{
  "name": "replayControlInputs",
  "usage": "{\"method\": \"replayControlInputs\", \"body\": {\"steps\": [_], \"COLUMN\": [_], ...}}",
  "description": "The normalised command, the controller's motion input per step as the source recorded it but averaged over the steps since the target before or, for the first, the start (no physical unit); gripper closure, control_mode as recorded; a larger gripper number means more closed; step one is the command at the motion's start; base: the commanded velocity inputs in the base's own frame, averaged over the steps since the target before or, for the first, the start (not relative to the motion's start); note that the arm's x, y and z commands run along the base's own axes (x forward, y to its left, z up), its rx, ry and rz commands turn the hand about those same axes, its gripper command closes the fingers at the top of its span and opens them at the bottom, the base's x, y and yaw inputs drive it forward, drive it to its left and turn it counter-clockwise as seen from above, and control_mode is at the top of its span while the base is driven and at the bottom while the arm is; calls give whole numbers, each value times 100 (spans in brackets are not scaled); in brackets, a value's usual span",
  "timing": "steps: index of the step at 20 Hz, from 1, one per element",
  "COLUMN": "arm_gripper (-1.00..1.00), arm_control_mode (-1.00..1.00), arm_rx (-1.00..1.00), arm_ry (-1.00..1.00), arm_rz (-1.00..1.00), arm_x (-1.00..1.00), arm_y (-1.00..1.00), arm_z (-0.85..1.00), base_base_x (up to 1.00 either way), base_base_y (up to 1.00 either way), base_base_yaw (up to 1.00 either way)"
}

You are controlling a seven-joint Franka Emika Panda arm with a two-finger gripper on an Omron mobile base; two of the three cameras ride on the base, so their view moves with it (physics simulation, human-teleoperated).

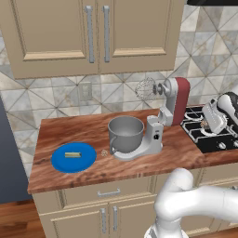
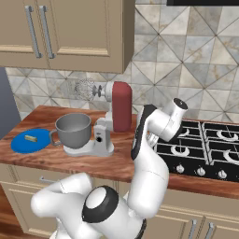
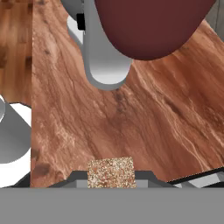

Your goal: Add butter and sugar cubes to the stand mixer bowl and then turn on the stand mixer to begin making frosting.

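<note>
The butter (image 1: pixel 72 155) lies on a flat blue plate (image 1: pixel 60 162) at the left of the wooden counter. One tiny sugar cube sits on the counter between the plate and the stand mixer bowl (image 1: pixel 125 132). The bowl rests on the base of the stand mixer (image 1: pixel 153 137), whose dark red head (image 1: pixel 180 100) is tilted up with the whisk (image 1: pixel 145 88) in the air. My gripper (image 1: pixel 204 122) hovers right of the mixer, at the stove's edge. In the hand view my gripper (image 3: pixel 110 178) has a speckled tan sugar cube between its fingertips.
A black gas stove (image 1: pixel 211 137) adjoins the counter on the right. Wall cabinets (image 1: pixel 93 32) hang above the counter. The counter ends at its left edge (image 1: pixel 35 162), with floor beyond. The plate (image 2: pixel 21 144) and bowl (image 2: pixel 73 128) also lie left of the arm.
</note>
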Motion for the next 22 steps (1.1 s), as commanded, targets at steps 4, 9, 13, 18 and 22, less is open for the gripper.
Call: {"method": "replayControlInputs", "body": {"steps": [4, 9, 13, 18, 22], "arm_gripper": [100, 100, 100, 100, 100], "arm_control_mode": [-100, -100, -100, -100, -100], "arm_rx": [-8, -17, -18, -15, -8], "arm_ry": [-13, -11, -5, 0, 0], "arm_rz": [-16, -12, -10, -11, -13], "arm_x": [-100, -97, -55, -6, 4], "arm_y": [64, 98, 100, 100, 100], "arm_z": [61, 47, 35, 26, 23], "base_base_x": [0, 0, 0, 0, 0], "base_base_y": [0, 0, 0, 0, 0], "base_base_yaw": [0, 0, 0, 0, 0]}}
